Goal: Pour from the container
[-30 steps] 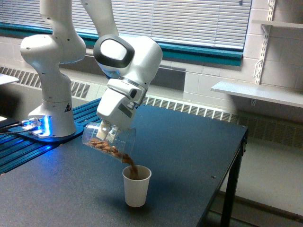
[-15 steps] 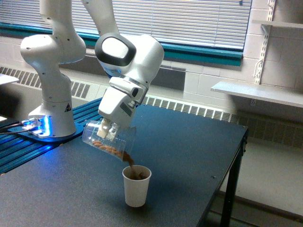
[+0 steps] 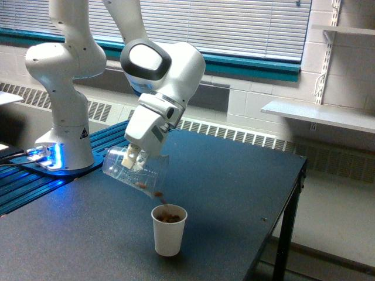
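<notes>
The container (image 3: pixel 133 171) is a clear plastic cup held tipped on its side, mouth pointing down toward the exterior view's right. My gripper (image 3: pixel 132 158) is shut on it from above. Only a few brown pieces remain inside near the lip, and a couple are falling from the mouth. Directly below stands a white paper cup (image 3: pixel 169 230), upright on the dark table (image 3: pixel 234 193), with brown pieces visible inside near its rim.
The arm's white base (image 3: pixel 61 140) stands on blue rails at the exterior view's left. The table's edge runs along the exterior view's right, with a drop to the floor. A radiator and a window with blinds are behind, and a shelf (image 3: pixel 319 114) is on the wall.
Most of the brown pieces have left the container and dropped into the paper cup. The container has risen slightly and tipped a little further.
</notes>
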You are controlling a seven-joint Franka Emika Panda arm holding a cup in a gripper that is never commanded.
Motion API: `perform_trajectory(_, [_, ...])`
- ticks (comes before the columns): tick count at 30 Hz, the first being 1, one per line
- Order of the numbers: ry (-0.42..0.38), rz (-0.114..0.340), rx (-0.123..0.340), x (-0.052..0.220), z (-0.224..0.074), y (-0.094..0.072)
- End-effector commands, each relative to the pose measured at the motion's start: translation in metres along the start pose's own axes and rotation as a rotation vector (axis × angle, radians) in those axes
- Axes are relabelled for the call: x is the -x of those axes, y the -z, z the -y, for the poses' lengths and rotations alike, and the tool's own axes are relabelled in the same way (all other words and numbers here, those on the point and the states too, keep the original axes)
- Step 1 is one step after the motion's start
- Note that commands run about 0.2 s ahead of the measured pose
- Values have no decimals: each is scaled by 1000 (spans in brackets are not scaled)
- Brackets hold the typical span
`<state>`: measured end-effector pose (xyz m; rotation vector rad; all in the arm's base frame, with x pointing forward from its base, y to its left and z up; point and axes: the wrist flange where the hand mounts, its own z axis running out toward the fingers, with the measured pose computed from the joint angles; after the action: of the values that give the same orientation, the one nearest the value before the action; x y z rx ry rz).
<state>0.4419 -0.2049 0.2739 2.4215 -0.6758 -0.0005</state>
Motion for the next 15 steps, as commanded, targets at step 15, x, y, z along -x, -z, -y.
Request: perform_trajectory(15, [19, -13, -26, 0, 2, 7])
